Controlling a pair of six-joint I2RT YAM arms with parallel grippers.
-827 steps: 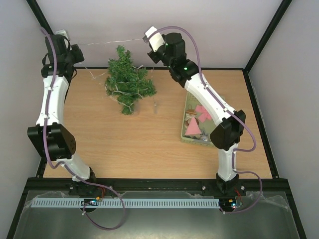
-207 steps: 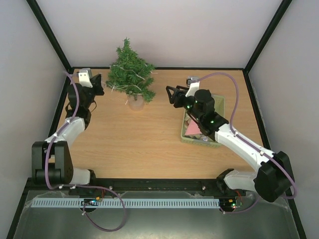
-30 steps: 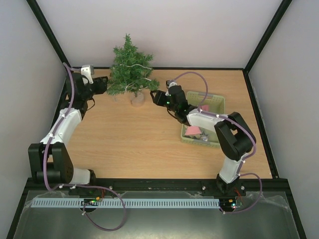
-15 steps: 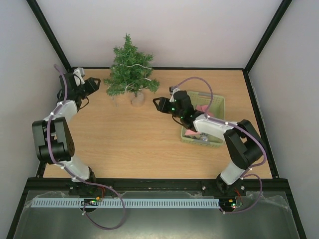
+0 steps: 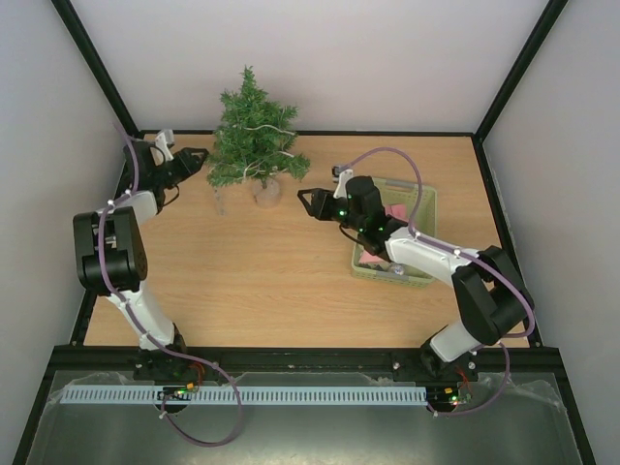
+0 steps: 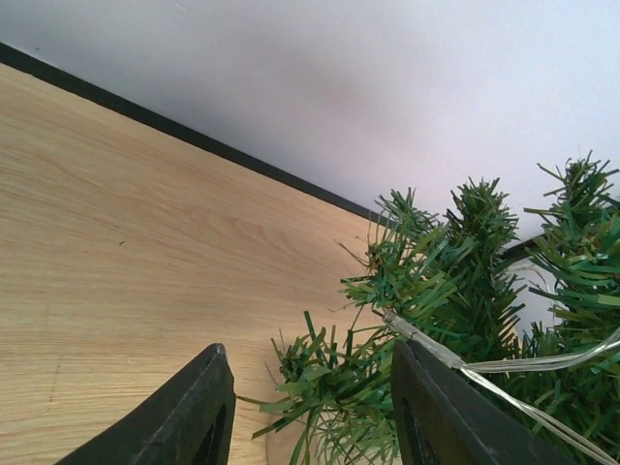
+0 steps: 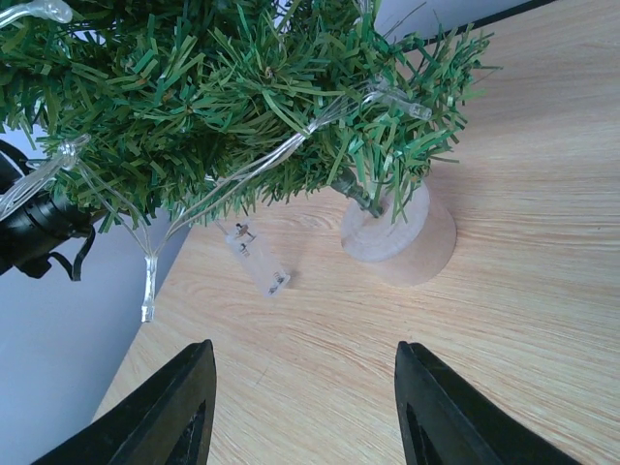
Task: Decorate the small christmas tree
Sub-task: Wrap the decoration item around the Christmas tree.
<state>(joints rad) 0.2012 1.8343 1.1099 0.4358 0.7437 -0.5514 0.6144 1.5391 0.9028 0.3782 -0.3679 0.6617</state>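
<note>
Currently the small christmas tree [image 5: 254,131] stands upright on a round pale wooden base [image 7: 402,237] at the far edge of the table [image 5: 242,276], left of centre. A clear light string [image 7: 242,170] runs through its branches. A small clear battery case [image 7: 257,260] lies on the table just beside the base, on the side toward the far-left corner.

Left gripper [image 5: 196,158]: positioned near the far-left corner, pointing at the tree's lower branches. Its jaws stand partly apart. Branch tips lie just beyond the fingertips [image 6: 203,407], and nothing is clamped.

Right gripper [image 5: 306,201]: positioned right of the tree, between the base and the pale green basket [image 5: 383,278], touching neither. Its jaws stand partly apart and empty.

The basket sits toward the right edge and contains pink pieces [image 5: 371,254].
</note>
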